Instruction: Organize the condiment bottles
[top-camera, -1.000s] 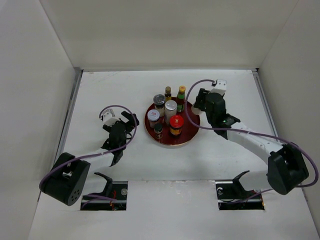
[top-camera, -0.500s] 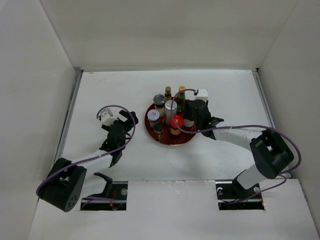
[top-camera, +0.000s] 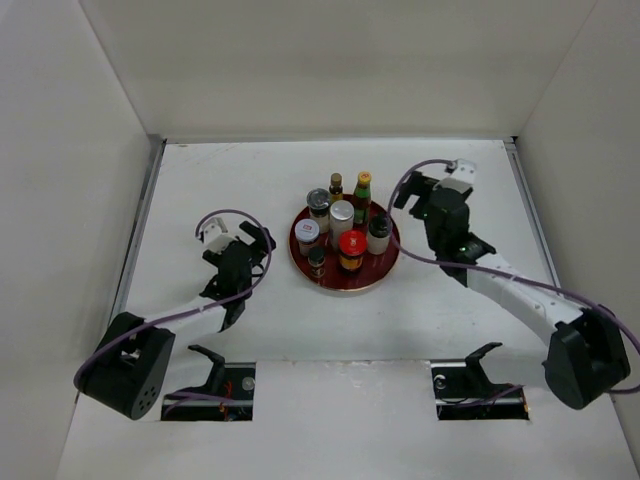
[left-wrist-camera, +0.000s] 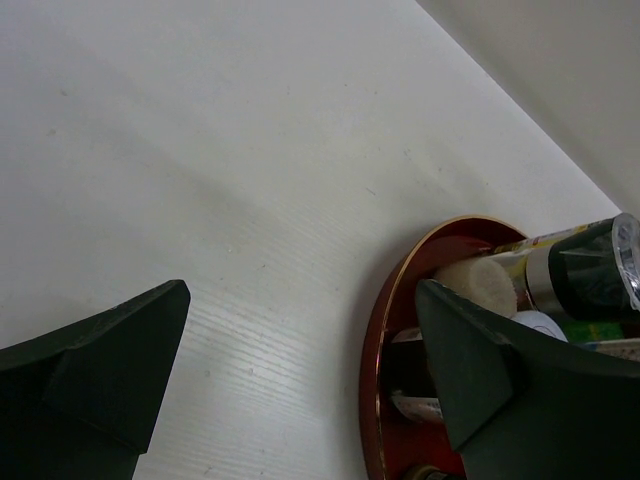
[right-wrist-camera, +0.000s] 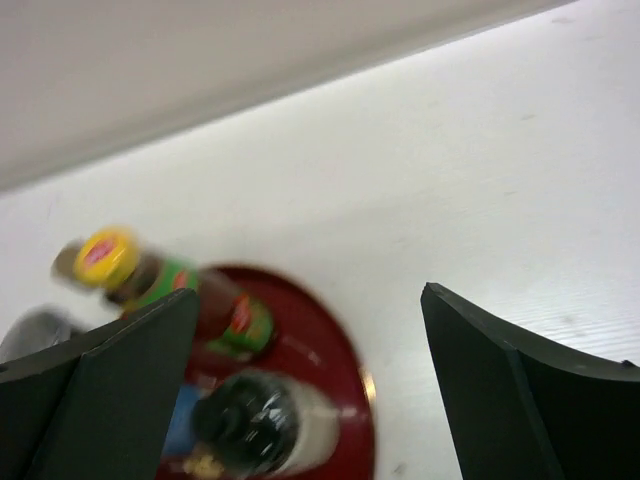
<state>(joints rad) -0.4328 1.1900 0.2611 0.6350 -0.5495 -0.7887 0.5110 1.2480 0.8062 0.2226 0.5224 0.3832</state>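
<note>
While both arms reach out over the white table (top-camera: 250, 180), neither holds anything. The right arm (top-camera: 510, 290) stretches forward and bends left. The right gripper (top-camera: 405, 190) hangs just right of the round red tray (top-camera: 345, 290), its fingers spread wide with nothing between them. The left arm (top-camera: 190, 315) lies low. The left gripper (top-camera: 262, 240) points at the tray's left edge, near but apart, and is likewise wide open and empty. The condiment bottles (top-camera: 342, 212) stand upright in a tight cluster on the tray. The black-capped white bottle (top-camera: 379, 230) is nearest the right gripper, the green bottle (top-camera: 363, 188) is at the far rim, and the red-capped jar (top-camera: 352, 245) is on the near side. The green bottle's yellow cap (right-wrist-camera: 105, 255) bears a red mark too blurred to read. A white lid (top-camera: 308, 230) carries red print too small to read.
</note>
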